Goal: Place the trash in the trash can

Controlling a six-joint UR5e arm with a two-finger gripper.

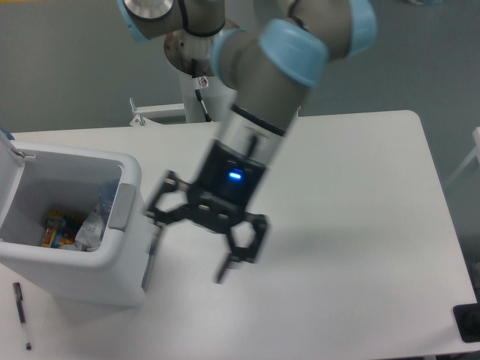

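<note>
Since the water bottle point(64, 229) and crumpled wrapper point(90, 231) lie inside the trash can point(124, 216), the claw point(191, 244), spread open and empty above the tabletop point(337, 225), should retreat clear of the rim.

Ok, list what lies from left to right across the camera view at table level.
Black pen → white trash can, with the trash inside it → open gripper above the white table → dark object at the table's right edge.
</note>
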